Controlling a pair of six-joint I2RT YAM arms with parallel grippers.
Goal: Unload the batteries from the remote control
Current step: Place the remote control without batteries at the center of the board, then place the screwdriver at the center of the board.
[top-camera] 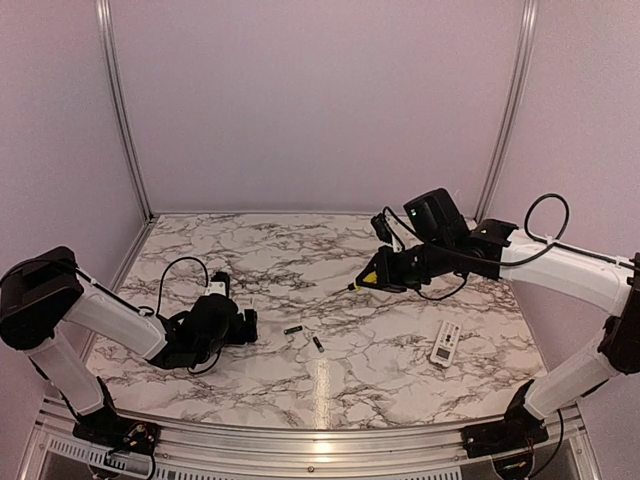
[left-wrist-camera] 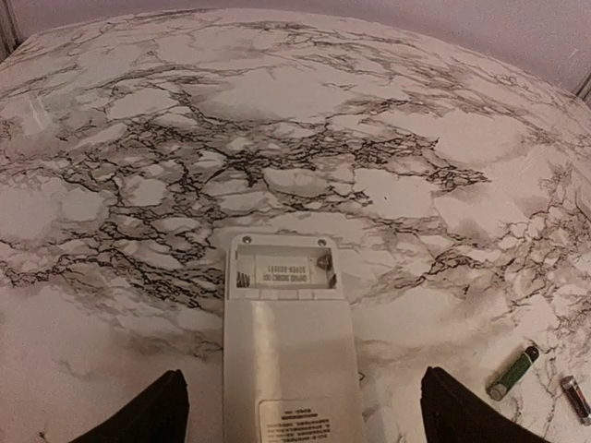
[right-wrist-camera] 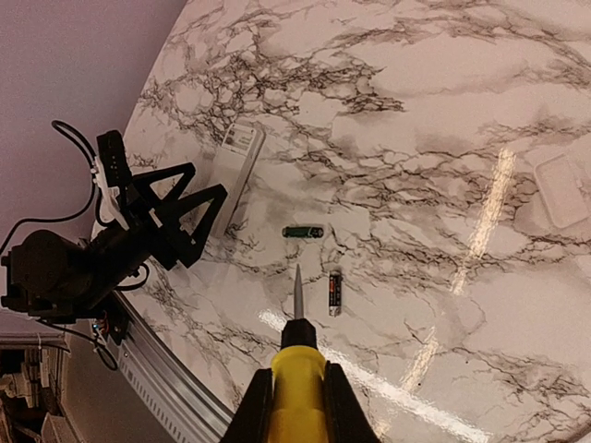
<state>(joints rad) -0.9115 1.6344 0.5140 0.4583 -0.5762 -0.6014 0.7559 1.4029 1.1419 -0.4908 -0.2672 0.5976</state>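
The white remote (left-wrist-camera: 286, 369) lies back-up on the marble table, its battery bay (left-wrist-camera: 282, 272) open and empty. My left gripper (left-wrist-camera: 305, 415) is open, its fingers standing on either side of the remote without touching it. Two batteries lie loose to its right: a greenish one (left-wrist-camera: 513, 372) and a dark one (left-wrist-camera: 575, 397). They also show in the top view (top-camera: 293, 329) (top-camera: 318, 343) and in the right wrist view (right-wrist-camera: 304, 232) (right-wrist-camera: 334, 293). My right gripper (right-wrist-camera: 295, 406) is shut on a yellow-handled screwdriver (right-wrist-camera: 297, 369), held in the air above the batteries.
A small flat cover plate (top-camera: 445, 343) lies on the table (top-camera: 300, 260) at the right, also in the right wrist view (right-wrist-camera: 559, 189). Metal frame posts stand at the back corners. The table's front rail (top-camera: 300, 440) runs along the near edge.
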